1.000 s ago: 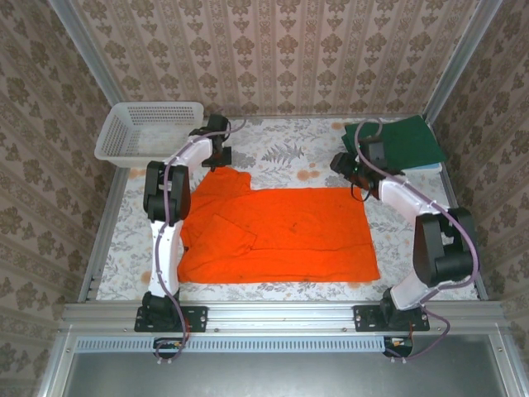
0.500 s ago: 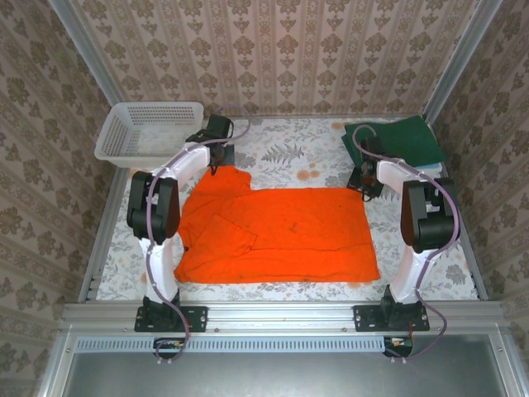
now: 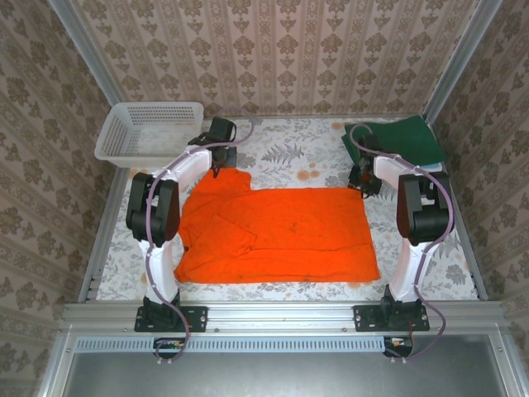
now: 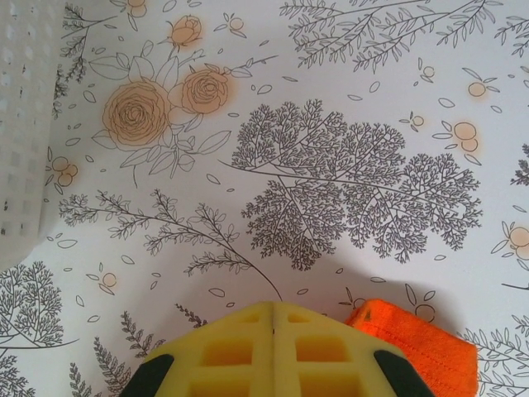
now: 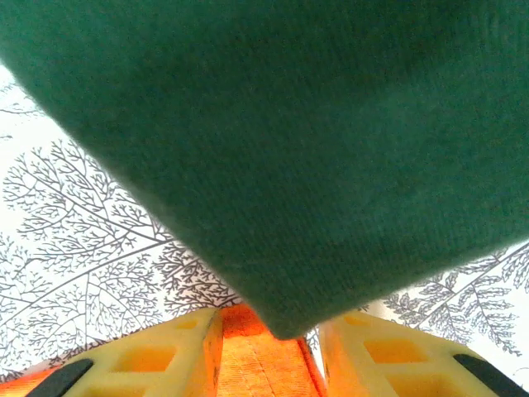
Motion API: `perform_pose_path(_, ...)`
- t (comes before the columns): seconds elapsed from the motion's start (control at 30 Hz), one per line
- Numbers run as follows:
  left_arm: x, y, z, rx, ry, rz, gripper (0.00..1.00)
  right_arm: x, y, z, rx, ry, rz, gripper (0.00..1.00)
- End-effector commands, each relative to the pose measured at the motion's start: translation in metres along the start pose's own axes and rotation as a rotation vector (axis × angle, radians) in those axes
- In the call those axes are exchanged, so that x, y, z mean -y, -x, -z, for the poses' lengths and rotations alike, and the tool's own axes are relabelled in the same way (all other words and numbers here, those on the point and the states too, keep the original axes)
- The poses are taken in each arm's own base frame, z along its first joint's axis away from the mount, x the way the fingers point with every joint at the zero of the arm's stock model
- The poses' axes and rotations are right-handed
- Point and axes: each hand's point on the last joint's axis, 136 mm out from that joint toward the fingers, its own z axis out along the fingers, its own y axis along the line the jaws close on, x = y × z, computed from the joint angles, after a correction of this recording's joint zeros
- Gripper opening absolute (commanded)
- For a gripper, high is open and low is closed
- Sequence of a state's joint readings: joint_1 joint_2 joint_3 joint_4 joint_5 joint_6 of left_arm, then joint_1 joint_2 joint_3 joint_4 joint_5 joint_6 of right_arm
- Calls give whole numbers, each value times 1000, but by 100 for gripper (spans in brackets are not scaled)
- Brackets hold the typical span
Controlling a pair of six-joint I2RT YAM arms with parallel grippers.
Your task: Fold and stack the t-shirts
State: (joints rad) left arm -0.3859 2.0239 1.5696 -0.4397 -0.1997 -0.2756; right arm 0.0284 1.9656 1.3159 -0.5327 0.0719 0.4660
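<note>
- Orange fabric covers the middle of the scene: the bright orange cloth t-shirt (image 3: 281, 236) lies spread flat on the floral-printed tabletop (image 3: 285, 153). Its long side runs left to right, and a short sleeve is folded in over the body at the left.
- The dark green cloth t-shirt (image 3: 405, 141) lies folded flat at the far right corner of the tabletop. Its near left corner comes close to the far right corner of the orange t-shirt.
- A white plastic lattice basket (image 3: 124, 141) stands at the far left corner of the tabletop, apart from both t-shirts.
- My left claw (image 4: 273, 308) is raised a little above the far left corner of the orange t-shirt, just to the right of the basket.
- Its yellow pads (image 4: 223, 351) are pressed together with no gap, so this claw is fully closed.
- In my left wrist view a hemmed corner of orange cloth lies on the tabletop just right of the pads. I cannot tell whether any of it is pinched.
- My right claw (image 5: 269, 322) is down at the far right corner of the orange t-shirt, between it and the dark green t-shirt.
- This claw is partly open. Its yellow fingers (image 5: 157, 356) stand apart on either side of a ridge of orange cloth that fills the gap. I cannot tell whether they squeeze it.
- A corner of the dark green t-shirt points right at that gap, just ahead of the fingertips.
</note>
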Motion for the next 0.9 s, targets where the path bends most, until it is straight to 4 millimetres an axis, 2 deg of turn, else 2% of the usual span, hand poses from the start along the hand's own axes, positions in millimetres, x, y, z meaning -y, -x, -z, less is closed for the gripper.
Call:
perform_pose_path(0.0, -1, 5, 10, 29, 7, 1, 0, 3, 2, -1, -26, -23, 10, 36)
perform_pose_path(0.27, -1, 10, 16, 47, 3, -6, 0, 3, 1, -8, -59, -42, 11, 29)
perform_pose_path(0.5, -2, 10, 18, 59, 6, -18, 0, 1, 1, -9, -66, -35, 15, 17)
perform_pose_path(0.63, -2, 4, 15, 57, -1, -14, 0, 0, 2, -9, -62, -27, 19, 10)
perform_pose_path(0.77, -4, 0, 15, 67, 5, -11, 0, -4, 6, 3, 3, 12, 25, 0)
perform_pose_path(0.87, -5, -1, 20, 89, -1, 1, 0, -7, 9, 17, 61, 41, 30, 0)
